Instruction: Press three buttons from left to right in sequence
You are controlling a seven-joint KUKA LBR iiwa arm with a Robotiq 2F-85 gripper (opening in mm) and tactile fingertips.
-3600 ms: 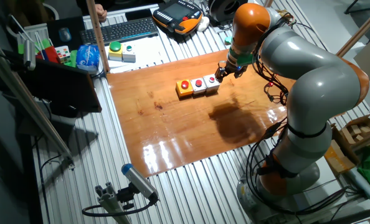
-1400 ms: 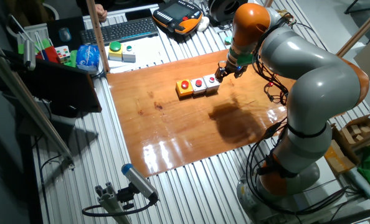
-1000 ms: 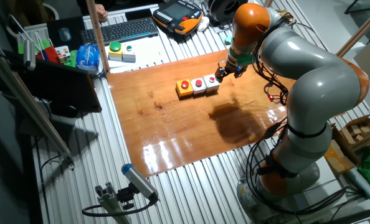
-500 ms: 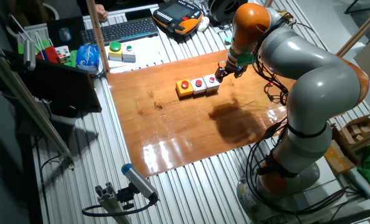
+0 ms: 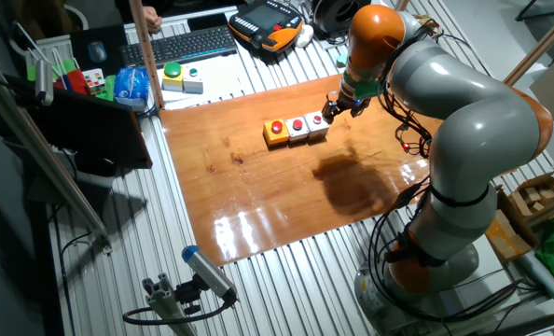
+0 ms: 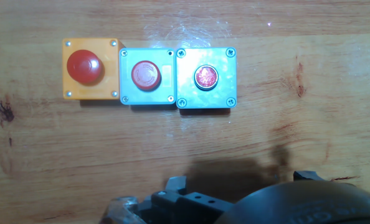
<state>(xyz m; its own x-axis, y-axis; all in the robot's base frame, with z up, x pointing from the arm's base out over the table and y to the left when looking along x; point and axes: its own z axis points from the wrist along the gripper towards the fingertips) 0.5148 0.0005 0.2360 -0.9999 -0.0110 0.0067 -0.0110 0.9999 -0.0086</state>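
You're looking at three buttons (image 6: 149, 76): left box (image 6: 90, 68) showing orange-yellow, the middle box (image 6: 147, 76) and right box (image 6: 206, 78) showing silver-grey, pale teal in the hand view. Each is wearing a red round cap. The wooden board (image 5: 258, 177) is showing warm orange-brown with darker grain and knots. The table (image 5: 286, 271) is showing ribbed silver. The arm (image 5: 445, 103) is showing grey with orange joints. The end effector (image 5: 331, 114) is reading dark.

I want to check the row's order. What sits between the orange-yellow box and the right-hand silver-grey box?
The other silver-grey box, with its red button, sits between the orange-yellow box and the right-hand silver-grey box; the hand view shows it.
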